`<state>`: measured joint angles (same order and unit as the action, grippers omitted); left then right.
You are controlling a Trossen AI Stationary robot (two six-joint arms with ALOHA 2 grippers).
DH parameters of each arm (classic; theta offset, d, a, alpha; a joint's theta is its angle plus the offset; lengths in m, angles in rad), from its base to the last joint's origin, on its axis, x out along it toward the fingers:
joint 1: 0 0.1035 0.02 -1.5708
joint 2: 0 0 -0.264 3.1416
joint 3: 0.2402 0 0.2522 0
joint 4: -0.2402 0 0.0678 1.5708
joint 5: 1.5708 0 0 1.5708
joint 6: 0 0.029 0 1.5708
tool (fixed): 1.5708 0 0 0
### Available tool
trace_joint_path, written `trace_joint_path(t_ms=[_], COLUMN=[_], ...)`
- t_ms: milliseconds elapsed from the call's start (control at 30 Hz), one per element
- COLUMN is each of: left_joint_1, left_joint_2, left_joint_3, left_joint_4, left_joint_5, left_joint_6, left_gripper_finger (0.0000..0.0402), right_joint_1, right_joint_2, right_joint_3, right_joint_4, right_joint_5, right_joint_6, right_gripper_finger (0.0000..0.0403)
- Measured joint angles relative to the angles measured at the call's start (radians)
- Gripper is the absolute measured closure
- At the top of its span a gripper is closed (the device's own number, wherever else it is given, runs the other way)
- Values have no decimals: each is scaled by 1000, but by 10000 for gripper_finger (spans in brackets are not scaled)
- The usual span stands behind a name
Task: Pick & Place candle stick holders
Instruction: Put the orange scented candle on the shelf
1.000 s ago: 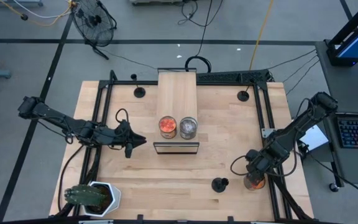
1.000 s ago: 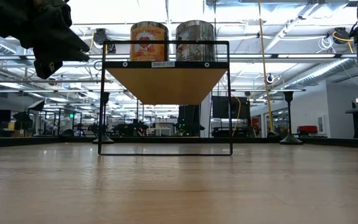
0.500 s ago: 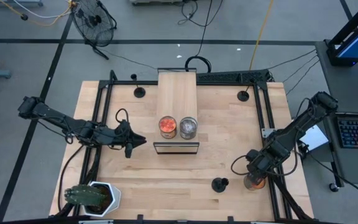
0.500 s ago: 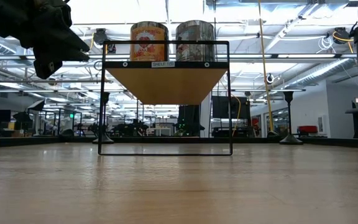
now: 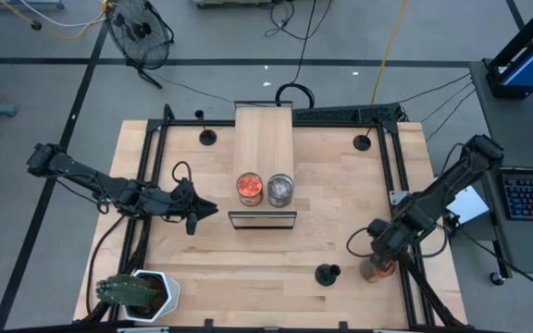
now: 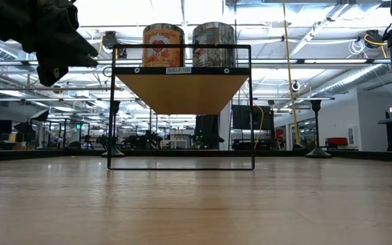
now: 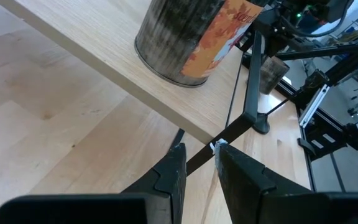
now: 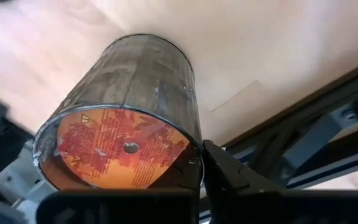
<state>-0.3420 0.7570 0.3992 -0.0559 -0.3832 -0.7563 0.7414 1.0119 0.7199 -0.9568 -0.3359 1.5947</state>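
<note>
The right tool [image 5: 378,268] sits at the counter's [image 5: 340,194] front right edge, its fingers [image 8: 229,177] shut on the rim of a round jar [image 8: 129,118]. The right wrist view shows dark glass walls and an orange-red printed label on the jar's flat end, which faces the camera. The jar stands about upright in the grasp. Judged from this, the jar has only just been gripped, to be picked and placed.

The left tool [image 5: 192,215] hangs over the counter's left middle, just left of the wire-frame shelf [image 5: 263,139]. Its fingers [image 7: 169,177] stand narrow, with a slim gap and nothing between them. It points toward the shelf's front corner, which reads as a waiting pose.

Two jars stand side by side on the shelf's front end: an orange jar [image 5: 250,189] and a grey jar [image 5: 280,190].

Three candle stick holders are in view, each a matte-black disc base with a thin upright stem. One holder [image 5: 327,275] stands near the front edge, just left of the right tool. A second holder [image 5: 207,137] stands near the back left corner, and a third holder [image 5: 363,142] near the back right corner. No tool touches any of them
</note>
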Motion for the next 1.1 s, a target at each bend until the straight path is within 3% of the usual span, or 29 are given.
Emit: trace_joint_path(t_ms=[267, 600, 867, 1100], left_joint_1=[0, 0, 0, 0], left_joint_2=[0, 0, 0, 0], left_joint_3=[0, 0, 0, 0], left_joint_4=[0, -1, -3, -1], left_joint_5=[-7, -11, -11, -11], left_joint_6=[17, 115, 232, 220], left_gripper_finger=[309, 309, 309, 309], right_joint_1=[-1, -46, -158, -305], right_joint_2=[-6, -7, 15, 42], right_joint_3=[98, 338, 521, 618], right_joint_4=[-41, -291, -491, -533], right_joint_5=[3, 165, 286, 339], right_joint_6=[2, -12, -106, -254], right_gripper_finger=[402, 402, 403, 403])
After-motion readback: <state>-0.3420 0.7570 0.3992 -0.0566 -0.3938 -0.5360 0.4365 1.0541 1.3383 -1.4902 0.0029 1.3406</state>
